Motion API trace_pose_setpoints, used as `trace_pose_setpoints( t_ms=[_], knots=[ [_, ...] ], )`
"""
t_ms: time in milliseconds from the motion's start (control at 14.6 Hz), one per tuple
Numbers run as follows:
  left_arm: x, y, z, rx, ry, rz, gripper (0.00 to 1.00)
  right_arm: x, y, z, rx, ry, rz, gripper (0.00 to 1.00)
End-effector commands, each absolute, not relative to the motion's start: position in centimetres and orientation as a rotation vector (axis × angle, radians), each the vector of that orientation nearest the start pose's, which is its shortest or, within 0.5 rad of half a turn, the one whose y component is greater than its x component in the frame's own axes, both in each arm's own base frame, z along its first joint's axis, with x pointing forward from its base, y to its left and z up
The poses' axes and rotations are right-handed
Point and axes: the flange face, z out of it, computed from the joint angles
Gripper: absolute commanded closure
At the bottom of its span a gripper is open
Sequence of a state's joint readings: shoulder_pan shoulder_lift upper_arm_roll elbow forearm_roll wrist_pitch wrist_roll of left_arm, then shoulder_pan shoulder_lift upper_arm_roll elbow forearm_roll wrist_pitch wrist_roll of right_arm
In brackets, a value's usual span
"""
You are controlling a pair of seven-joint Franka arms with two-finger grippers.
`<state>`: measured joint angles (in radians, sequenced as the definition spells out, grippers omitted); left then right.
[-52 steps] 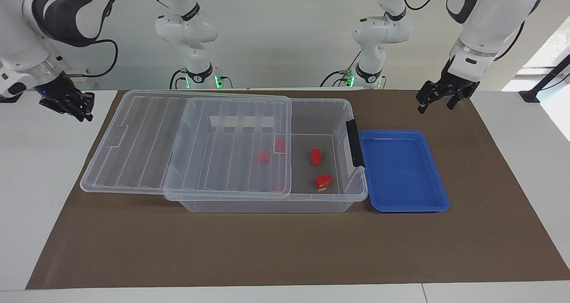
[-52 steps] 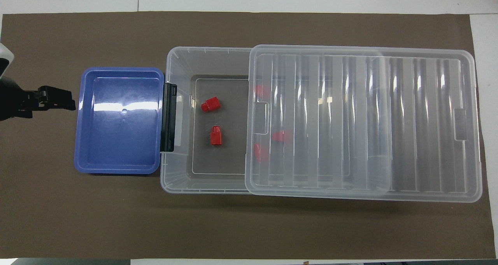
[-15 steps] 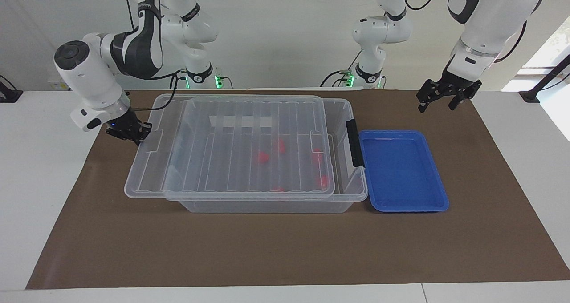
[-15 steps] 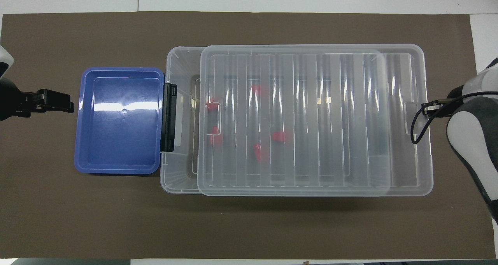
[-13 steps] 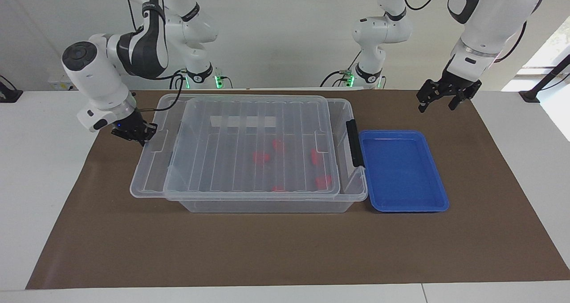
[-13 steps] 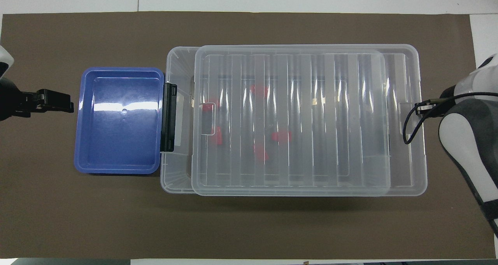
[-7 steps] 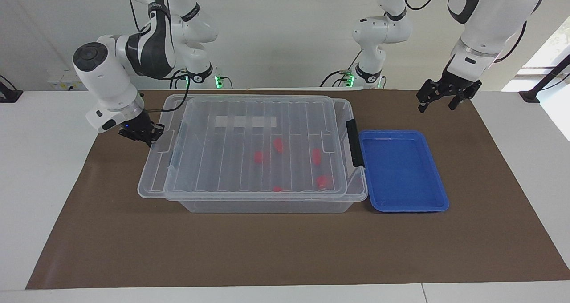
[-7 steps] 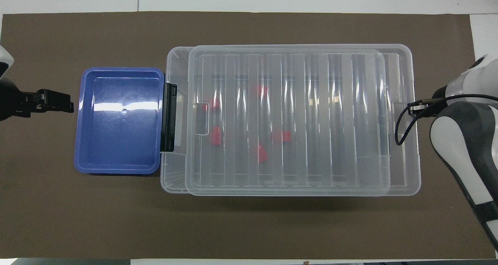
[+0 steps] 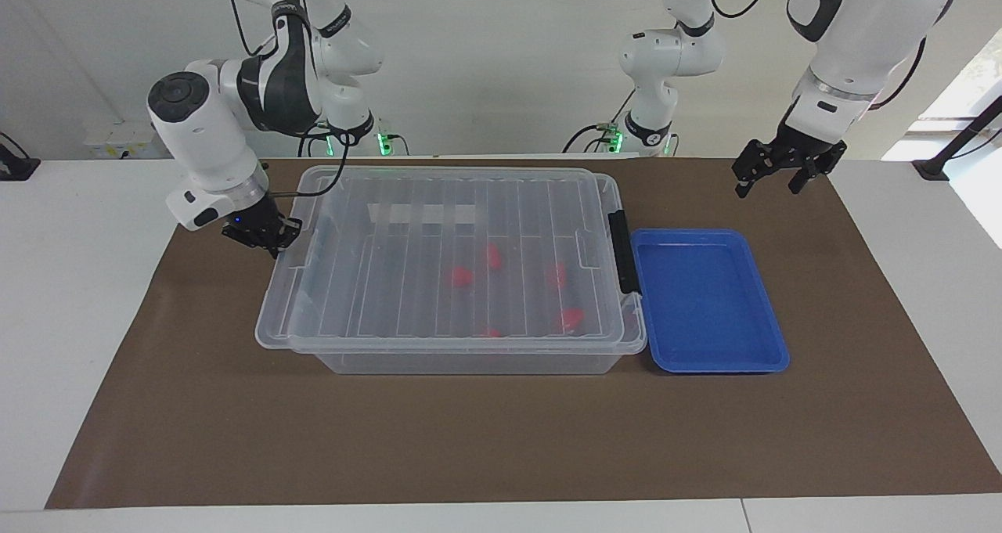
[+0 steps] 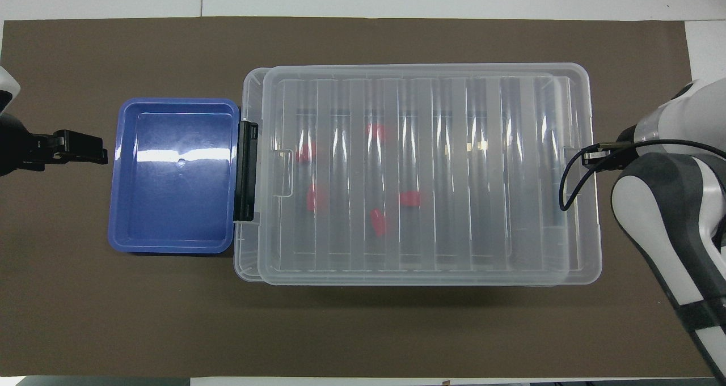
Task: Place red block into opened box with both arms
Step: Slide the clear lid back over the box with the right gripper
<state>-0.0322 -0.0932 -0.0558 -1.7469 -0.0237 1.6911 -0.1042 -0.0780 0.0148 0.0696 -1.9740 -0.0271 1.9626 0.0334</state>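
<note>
The clear box (image 9: 470, 359) (image 10: 248, 88) stands mid-mat with its ribbed lid (image 9: 407, 235) (image 10: 454, 244) lying almost fully over it. Only a narrow strip stays uncovered by the black latch (image 9: 618, 251) (image 10: 246, 170). Several red pieces lie inside and show through the lid, among them the red block (image 9: 557, 275) (image 10: 313, 198). My right gripper (image 9: 264, 238) is shut and pressed against the lid's short end at the right arm's end of the table; its wrist is beside it in the overhead view. My left gripper (image 9: 771, 179) (image 10: 85, 148) waits open above the mat beside the blue tray.
An empty shallow blue tray (image 9: 708, 298) (image 10: 170, 176) sits against the box's latch end. The brown mat (image 9: 470, 439) covers most of the white table. My right forearm (image 10: 669, 216) hangs over the mat by the lid's end.
The right gripper has pushed the lid along the box toward the latch end, so the lid now covers all the red pieces. The left arm has not moved.
</note>
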Motion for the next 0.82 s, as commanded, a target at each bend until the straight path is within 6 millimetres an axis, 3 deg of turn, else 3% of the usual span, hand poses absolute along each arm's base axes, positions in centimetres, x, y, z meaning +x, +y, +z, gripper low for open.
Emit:
trace_pose_setpoints(
  t_ms=[0, 206, 617, 754],
  knots=[
    [53.1, -4.7, 60.2, -3.158, -0.025, -0.041, 0.0, 55.4, 0.8, 44.7, -3.153, 0.083, 0.026, 1.0],
    [53.1, -4.7, 60.2, -3.158, -0.025, -0.041, 0.0, 55.3, 2.5, 44.7, -3.149, 0.121, 0.023, 1.0],
    [53.1, -4.7, 60.2, -3.158, -0.025, -0.041, 0.0, 55.5, 2.3, 44.8, -3.149, 0.107, 0.028, 1.0],
    [53.1, -4.7, 60.2, -3.158, -0.025, -0.041, 0.0, 56.4, 1.7, 46.3, -3.147, 0.1, 0.052, 1.0]
  ],
)
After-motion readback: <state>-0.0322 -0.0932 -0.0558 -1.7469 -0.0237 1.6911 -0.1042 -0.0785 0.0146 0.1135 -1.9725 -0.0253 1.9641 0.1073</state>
